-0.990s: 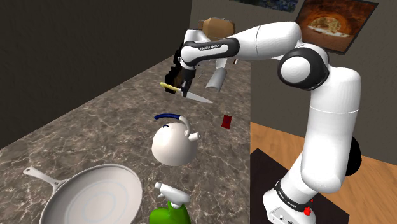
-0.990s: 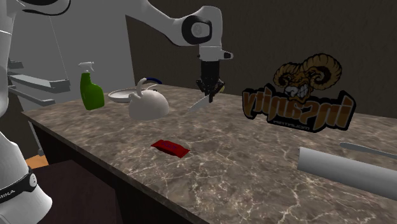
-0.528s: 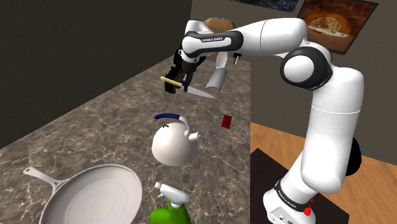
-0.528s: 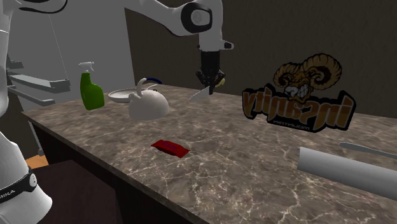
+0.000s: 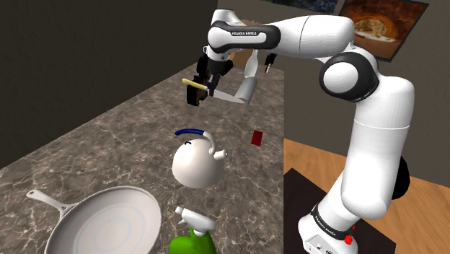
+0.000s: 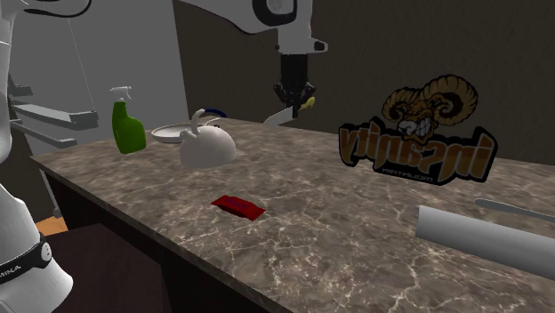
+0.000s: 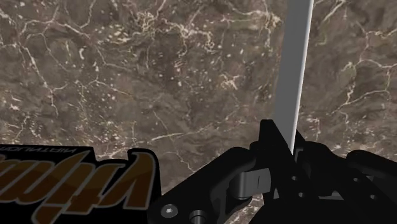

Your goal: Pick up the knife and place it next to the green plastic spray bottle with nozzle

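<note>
One dark marbled counter [image 5: 108,137], long, its free edge running down the shoulder view's right above a wooden floor [image 5: 317,155]. One white arm [image 5: 368,130], rising from one stand [image 5: 324,227] and bending out over the counter's far part. One grey frying pan [image 5: 108,224] at the near end, just beside one green spray bottle [image 5: 191,244] standing close to the free edge. One grey cylinder [image 6: 485,236] lying at the second exterior view's right end. One ram-head sign [image 6: 418,133] upright at the back. One white kettle [image 5: 196,164] with a blue handle, between pan and arm. One black gripper [image 5: 205,88], clamped on one knife [image 5: 192,83]: yellow handle out one side, pale blade out the other, held in the air clear of the counter, well apart from the bottle, kettle in between. One small red packet [image 5: 256,137] flat near the free edge. Wide bare marble on the shoulder view's left of the kettle and under the gripper; less room around the bottle, hemmed by pan and edge.
</note>
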`<action>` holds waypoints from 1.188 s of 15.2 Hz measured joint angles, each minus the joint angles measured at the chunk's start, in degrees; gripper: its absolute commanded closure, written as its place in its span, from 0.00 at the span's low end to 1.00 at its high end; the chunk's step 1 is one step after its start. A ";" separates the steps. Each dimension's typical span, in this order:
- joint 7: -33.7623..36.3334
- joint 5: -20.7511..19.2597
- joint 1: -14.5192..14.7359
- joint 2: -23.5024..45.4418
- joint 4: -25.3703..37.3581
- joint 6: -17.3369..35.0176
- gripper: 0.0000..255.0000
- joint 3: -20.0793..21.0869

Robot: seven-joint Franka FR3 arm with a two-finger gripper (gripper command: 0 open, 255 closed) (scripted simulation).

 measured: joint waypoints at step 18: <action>0.06 0.12 -0.35 3.01 18.52 -15.53 1.00 -0.05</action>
